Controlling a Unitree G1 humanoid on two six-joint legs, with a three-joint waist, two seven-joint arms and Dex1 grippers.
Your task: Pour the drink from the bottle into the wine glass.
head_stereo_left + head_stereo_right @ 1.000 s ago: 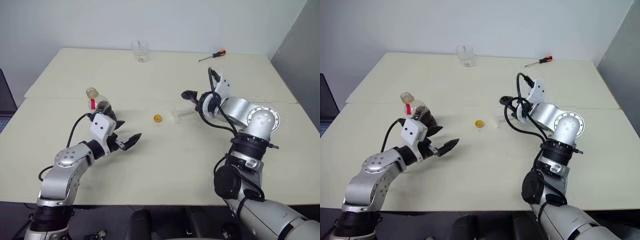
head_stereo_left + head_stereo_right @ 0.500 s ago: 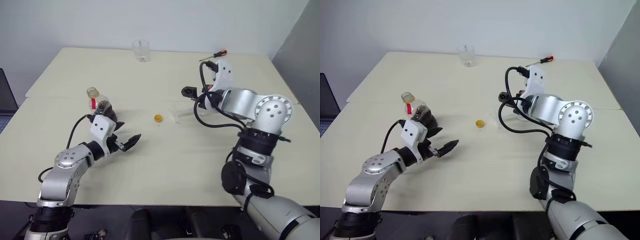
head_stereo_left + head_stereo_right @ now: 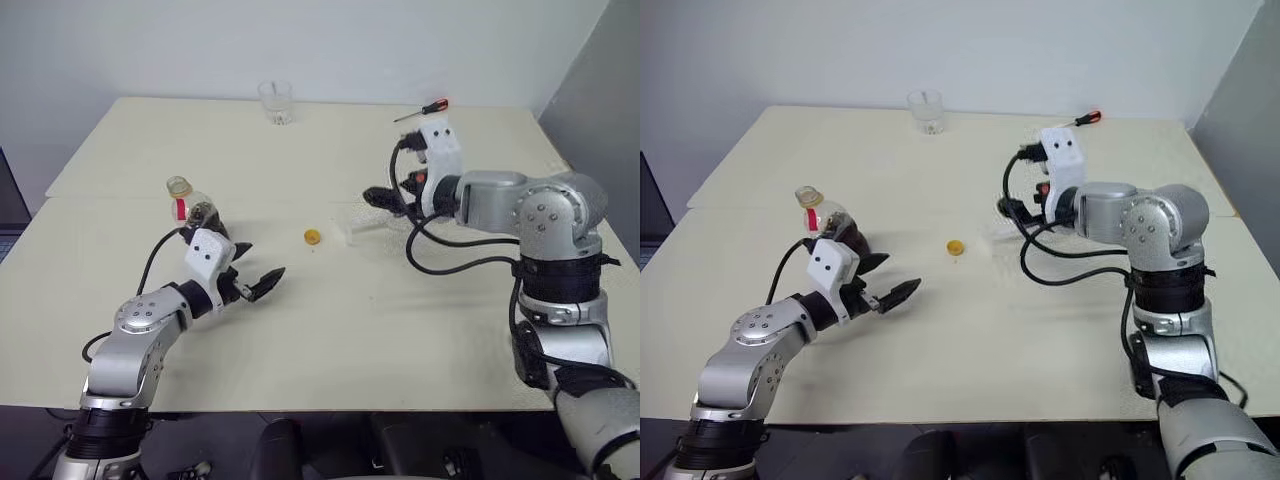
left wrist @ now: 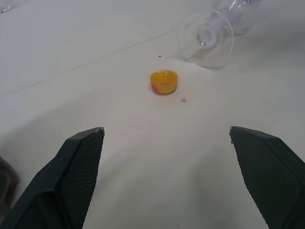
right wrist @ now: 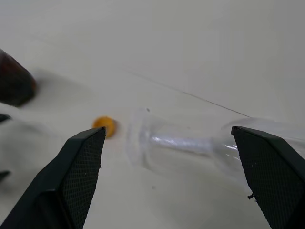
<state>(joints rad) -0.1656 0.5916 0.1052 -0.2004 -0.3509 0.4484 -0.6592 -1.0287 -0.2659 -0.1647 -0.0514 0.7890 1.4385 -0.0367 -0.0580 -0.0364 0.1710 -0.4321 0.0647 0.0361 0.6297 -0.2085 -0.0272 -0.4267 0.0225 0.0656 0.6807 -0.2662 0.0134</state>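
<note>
1. the wine glass [image 5: 190, 145] lies on its side on the cream table [image 3: 330, 330], just right of centre in the left eye view, its round foot toward the yellow cap [image 3: 313, 237] and its bowl toward the right gripper; it is empty as far as i can tell.
2. the bottle [image 3: 193, 208] stands upright at middle left of the left eye view, cap off, neck open, red label showing; the drink [image 3: 845, 232] sits dark in its lower body, so nothing appears to be poured yet.
3. the yellow cap rests on the table between bottle and glass, near the foot of the glass but apart from it.
4. the left gripper [image 3: 248, 270] is spread wide and empty, low over the table just right of the bottle, not touching it as far as the views show; its fingers point toward the cap.
5. the right gripper [image 5: 174, 176] is spread wide and empty, above the fallen glass with the stem between its fingers in the right wrist view; whether it touches the glass i cannot tell.
6. a short tumbler [image 3: 274, 101] and a red-handled screwdriver [image 3: 422, 108] sit at the top of the frame, well apart from the work.
7. judgement: uncapping is done; left to do are righting the glass, picking up the bottle, and the pour itself.
</note>
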